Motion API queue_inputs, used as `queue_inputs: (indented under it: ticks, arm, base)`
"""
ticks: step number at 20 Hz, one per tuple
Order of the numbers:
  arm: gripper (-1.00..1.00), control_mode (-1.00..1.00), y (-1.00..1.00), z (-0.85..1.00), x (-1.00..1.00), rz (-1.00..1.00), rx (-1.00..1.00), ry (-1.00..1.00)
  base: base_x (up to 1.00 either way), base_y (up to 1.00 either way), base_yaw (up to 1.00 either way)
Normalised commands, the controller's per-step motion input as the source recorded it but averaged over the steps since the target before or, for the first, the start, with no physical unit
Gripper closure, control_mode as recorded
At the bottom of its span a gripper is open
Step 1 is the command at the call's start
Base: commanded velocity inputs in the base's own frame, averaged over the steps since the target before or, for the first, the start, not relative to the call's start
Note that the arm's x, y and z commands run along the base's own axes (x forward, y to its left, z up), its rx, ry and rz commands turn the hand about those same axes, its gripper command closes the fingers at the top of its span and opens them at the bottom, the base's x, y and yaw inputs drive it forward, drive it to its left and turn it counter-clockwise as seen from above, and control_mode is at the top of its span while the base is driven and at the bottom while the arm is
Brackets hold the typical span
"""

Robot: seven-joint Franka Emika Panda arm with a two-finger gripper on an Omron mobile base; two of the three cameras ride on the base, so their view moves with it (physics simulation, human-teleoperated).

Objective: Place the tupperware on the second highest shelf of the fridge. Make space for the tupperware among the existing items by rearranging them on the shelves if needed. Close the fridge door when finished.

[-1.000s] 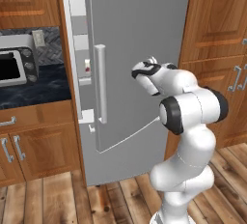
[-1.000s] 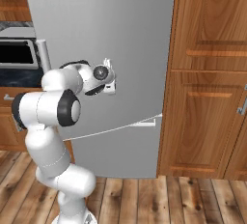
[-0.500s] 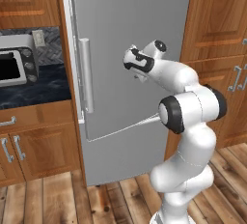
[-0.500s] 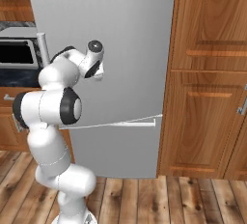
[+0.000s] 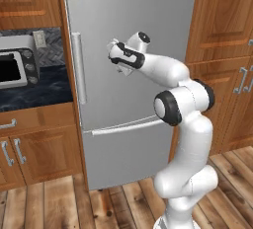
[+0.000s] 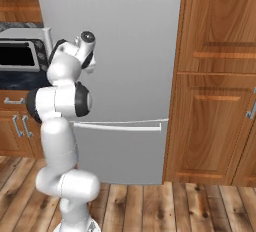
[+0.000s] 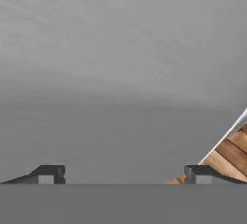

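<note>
The fridge door stands almost flush with the fridge, its long vertical bar handle at its left edge. My gripper is open and empty, pressed close to the door's outer face just right of the handle. In the hand view the two fingertips stand wide apart against the plain grey door. The tupperware, the second highest shelf and the existing items are hidden behind the door.
The lower drawer's horizontal handle runs below my arm. A toaster oven sits on the dark counter at left. Wooden cabinets flank the fridge on the right. Plank floor lies below.
The door has swung from ajar to almost flush with the fridge, its handle moving left. My hand followed it up and leftward, jaws staying wide.
</note>
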Motion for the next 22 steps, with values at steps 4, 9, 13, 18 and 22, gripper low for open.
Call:
queue_inputs:
  ticks: [4,9,13,18,22]
  arm:
    - [-1.0,-1.0,0.84,0.0,0.68,-0.4,0.0,-0.58]
    - [-1.0,-1.0,0.64,0.0,0.74,-0.57,-0.03,-0.37]
    - [-1.0,-1.0,0.4,0.12,0.67,-0.65,-0.15,-0.06]
    - [-1.0,-1.0,0.19,0.67,0.21,-0.66,-0.19,0.25]
    - [-1.0,-1.0,0.0,0.77,0.0,-0.65,-0.16,0.56]
  base:
    - [0.0,0.0,0.0]
    - [0.0,0.0,0.0]
    - [0.0,0.0,0.0]
    - [0.0,0.0,0.0]
    - [0.0,0.0,0.0]
